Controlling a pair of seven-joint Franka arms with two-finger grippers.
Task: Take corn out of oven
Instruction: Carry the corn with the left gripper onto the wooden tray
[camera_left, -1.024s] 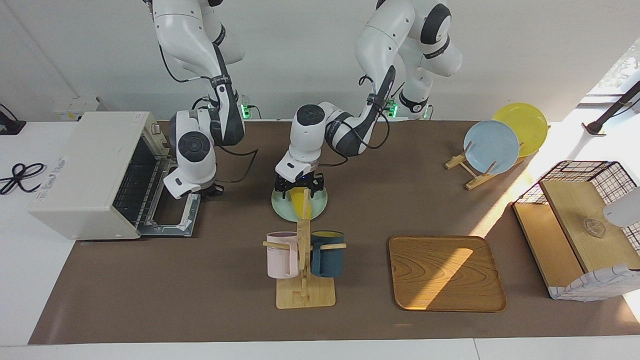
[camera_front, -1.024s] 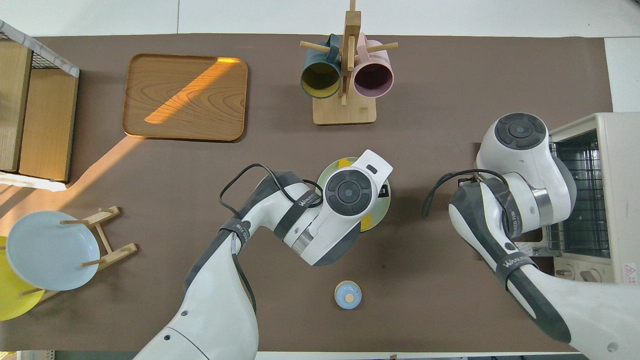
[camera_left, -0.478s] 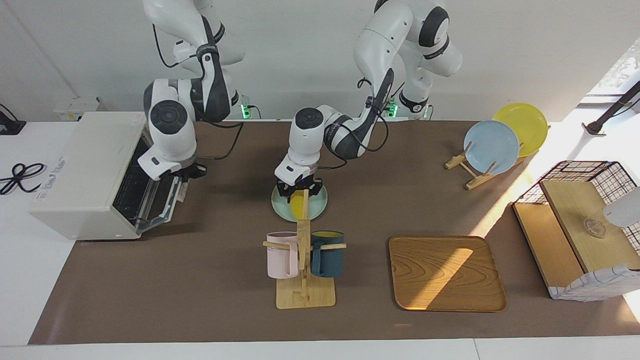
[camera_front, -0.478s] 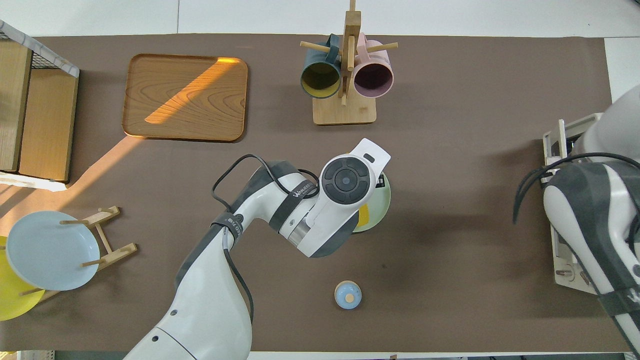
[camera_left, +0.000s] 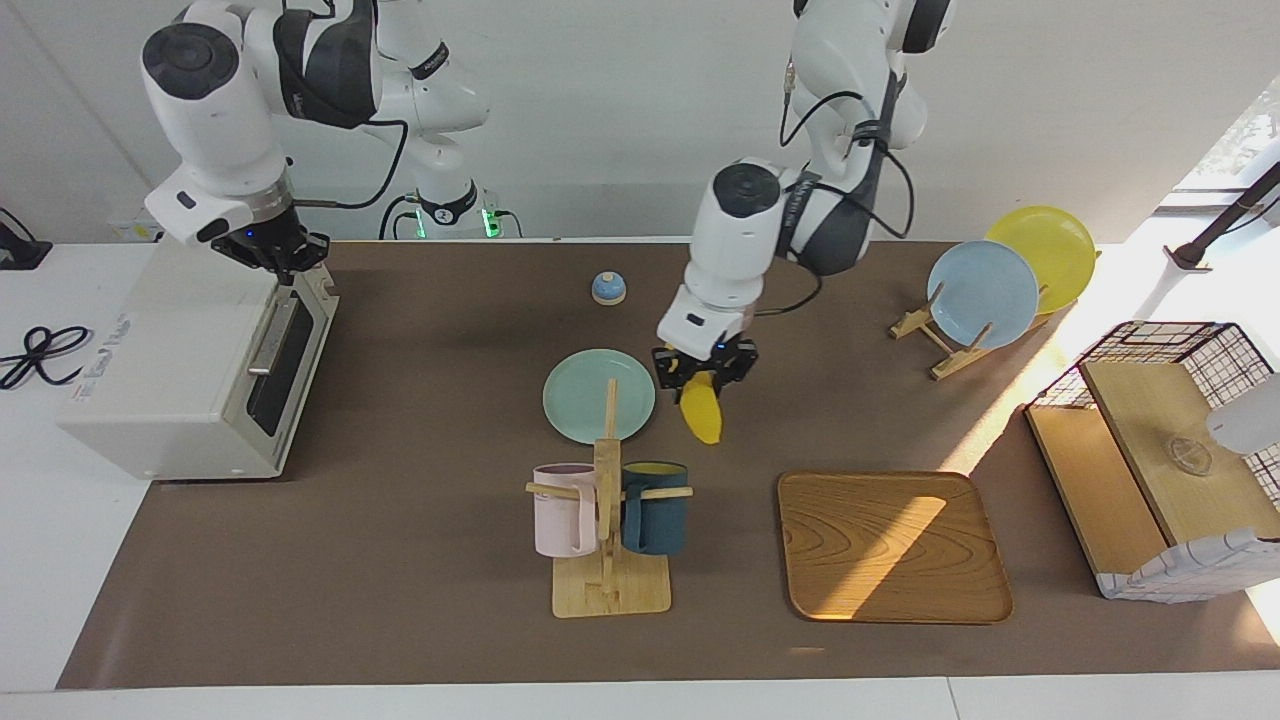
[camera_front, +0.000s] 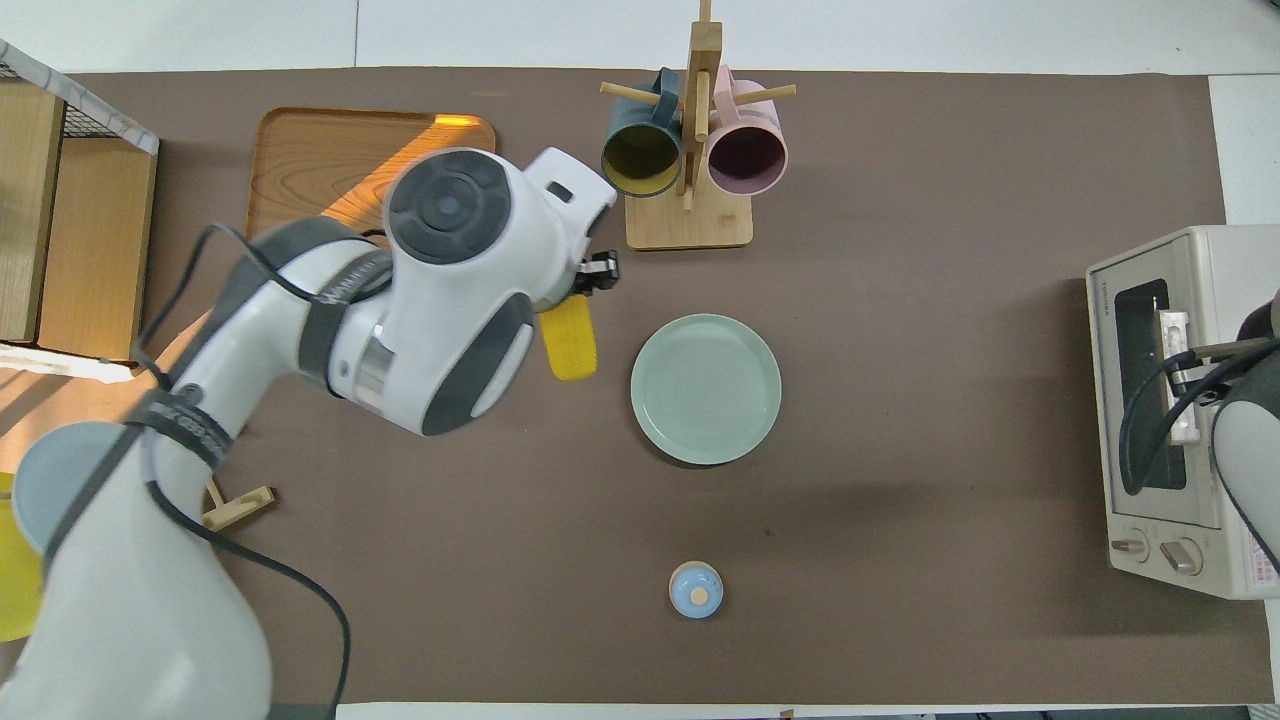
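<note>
Right gripper (camera_left: 283, 262) at top edge of oven (camera_left: 190, 355), door shut, handle just below it; finger state cannot tell. Small blue bell (camera_left: 608, 288) on table between both grippers, nearer robots. Left gripper (camera_left: 705, 375) in air, clamped on upper end of corn (camera_left: 702, 412), cob hanging down over bare table just beside green plate (camera_left: 598, 396). Mug rack (camera_left: 608, 520) and wooden tray (camera_left: 893, 545) farther out below it. Judged: corn out of oven, only set-down left
</note>
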